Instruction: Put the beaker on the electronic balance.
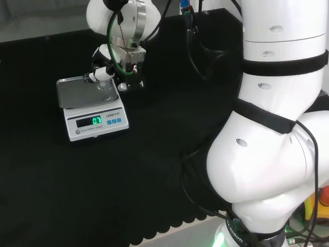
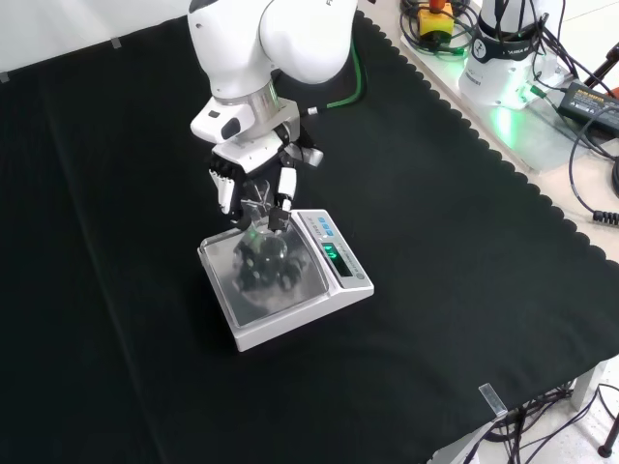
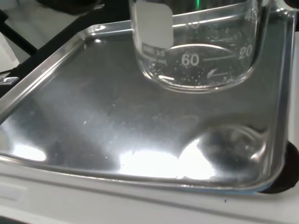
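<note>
Front view is showing one clear beaker [image 2: 259, 215] standing upright, long axis vertical, mouth up, over the steel pan [image 2: 232, 290] of one balance [image 2: 343, 280]. The hand [image 2: 253, 179] is coming down from the top of that view and its fingers [image 2: 283, 208] are curling round the glass, so it is grasping the beaker. Whether the base is actually touching the pan I cannot tell from here; the wrist view is showing the beaker [image 3: 196, 51] bottom held a little above the pan [image 3: 93, 116], near one of its rims, with printed graduations facing the camera and most of the pan lying bare beside it.

In the head view the hand [image 1: 105, 64] is hanging at the right far corner of the balance [image 1: 92, 110], and the beaker [image 1: 106, 86] is showing there faintly, close to the pan's right edge. The display on the balance's front is glowing green.

Black cloth [image 2: 464, 242] is covering the surface all round. The balance is sitting well in from every edge, with wide open cloth to its left, right and front in the front view. The scalloped cloth hem is running along the right side there, well apart from the balance. The arm's white links [image 1: 277, 128] are looming at the right of the head view.
</note>
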